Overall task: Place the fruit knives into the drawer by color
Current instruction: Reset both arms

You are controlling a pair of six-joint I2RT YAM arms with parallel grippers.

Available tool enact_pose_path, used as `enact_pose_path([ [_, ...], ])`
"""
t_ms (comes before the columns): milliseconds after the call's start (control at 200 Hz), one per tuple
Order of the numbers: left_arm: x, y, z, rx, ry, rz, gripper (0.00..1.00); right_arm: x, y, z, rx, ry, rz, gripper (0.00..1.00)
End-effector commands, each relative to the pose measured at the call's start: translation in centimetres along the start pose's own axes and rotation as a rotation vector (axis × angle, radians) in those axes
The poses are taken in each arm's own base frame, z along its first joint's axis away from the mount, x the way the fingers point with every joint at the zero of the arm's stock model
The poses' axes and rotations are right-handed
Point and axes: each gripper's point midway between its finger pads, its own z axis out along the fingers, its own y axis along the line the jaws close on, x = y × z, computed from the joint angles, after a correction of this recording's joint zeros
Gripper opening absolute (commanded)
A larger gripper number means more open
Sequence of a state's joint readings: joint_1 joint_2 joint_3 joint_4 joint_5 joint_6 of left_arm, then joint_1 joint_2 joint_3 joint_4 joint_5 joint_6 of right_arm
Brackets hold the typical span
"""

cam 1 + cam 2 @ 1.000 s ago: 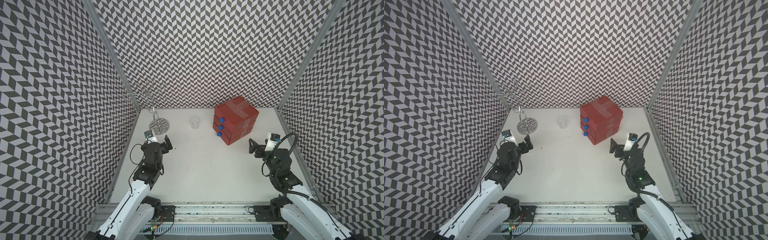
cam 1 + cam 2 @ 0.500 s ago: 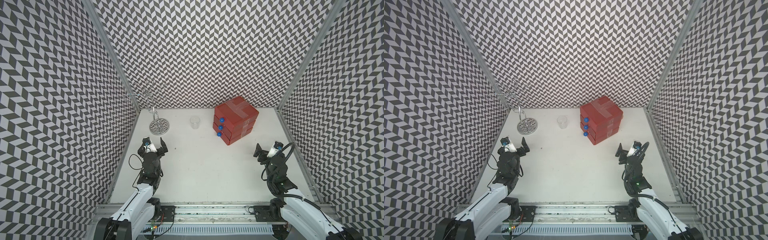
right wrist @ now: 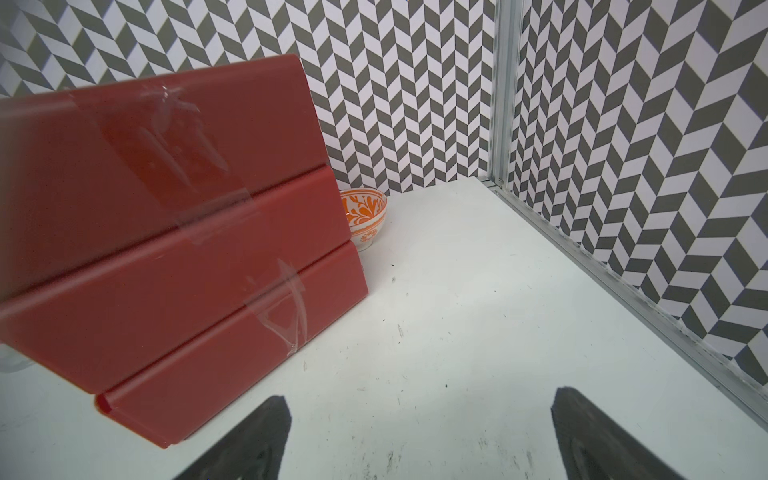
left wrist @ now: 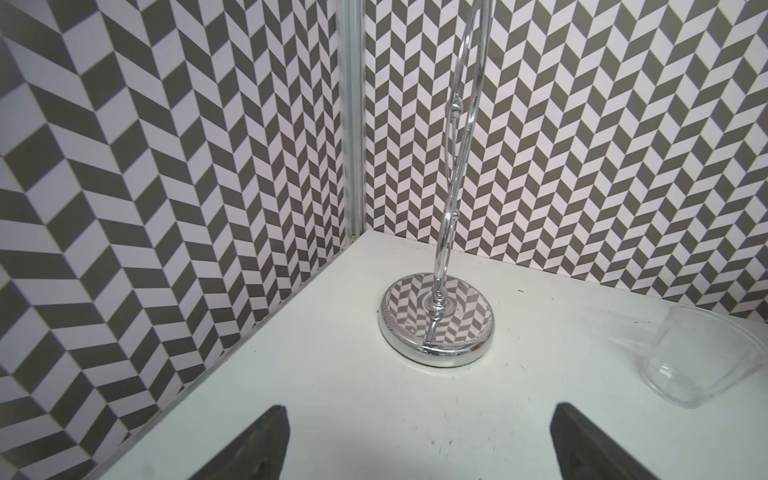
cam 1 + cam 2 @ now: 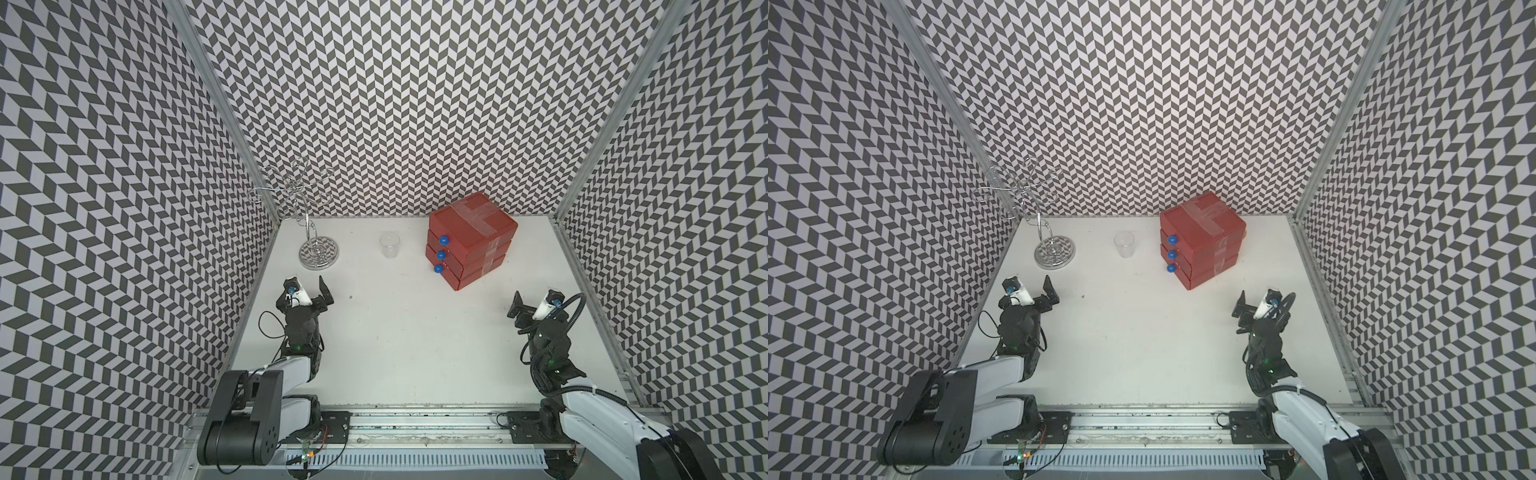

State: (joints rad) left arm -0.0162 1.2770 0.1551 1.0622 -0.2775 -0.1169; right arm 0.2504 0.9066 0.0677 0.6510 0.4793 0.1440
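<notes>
A white worktop [image 5: 395, 340], walled by a grey-and-white chevron pattern, carries everything. The red translucent plastic box of three stacked drawers [image 5: 473, 232] stands towards the back, right of the middle. It is upright and turned at an angle to the back wall. Its drawer fronts face left and a little towards the near edge, and its long axis runs from those fronts back towards the right rear corner. Clear tape [image 5: 478, 216] crosses its top and runs down its side. In both top views all three drawers look pushed in.

A chrome wire stand on a round mirrored base [image 5: 319, 251] stands upright in the back left corner. The left gripper [image 4: 417, 415] hangs above the worktop near the left wall and points at that base, its jaws wide apart and holding nothing. The right gripper [image 3: 419, 399] hangs near the right wall and faces the box's taped side, its jaws likewise wide apart and holding nothing.

A clear plastic cup [image 5: 389, 245] stands upright between the stand and the box, apart from both. An orange-and-white patterned bowl [image 3: 365, 216] sits just behind the box's rear corner. A blue ball knob [image 5: 444, 239] marks each drawer front.
</notes>
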Motion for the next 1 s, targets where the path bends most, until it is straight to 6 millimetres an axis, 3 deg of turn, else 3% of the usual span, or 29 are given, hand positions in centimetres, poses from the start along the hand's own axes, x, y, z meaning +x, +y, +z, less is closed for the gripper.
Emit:
enact_pose_path([
  [0,-1.8,-0.3,-0.1,0.023,-0.104,-0.018,1.0,-2.6,0.1,0.3,-0.001,-0.116,0.047,0.99],
  [195,-1.6,0.5,-0.7,-0.001,-0.156,-0.037,1.0,-3.6,0.5,1.1,-0.004,-0.172,0.038,1.0],
  [466,-0.8,-1.2,-0.2,0.083,-0.122,0.01,1.0,-3.9,0.5,3.7,0.023,-0.151,-0.036,0.99],
  [551,-0.9,-0.9,-0.5,0.074,-0.169,0.007,1.0,-3.8,0.3,4.2,0.011,-0.135,-0.035,0.99],
  [676,0.2,-1.0,0.4,0.065,-0.087,0.008,1.0,-4.1,-0.5,3.9,0.012,-0.153,-0.019,0.99],
  [996,0.1,-1.4,1.2,0.066,-0.094,0.026,1.0,-3.5,-0.3,2.6,-0.04,-0.137,0.011,0.99],
])
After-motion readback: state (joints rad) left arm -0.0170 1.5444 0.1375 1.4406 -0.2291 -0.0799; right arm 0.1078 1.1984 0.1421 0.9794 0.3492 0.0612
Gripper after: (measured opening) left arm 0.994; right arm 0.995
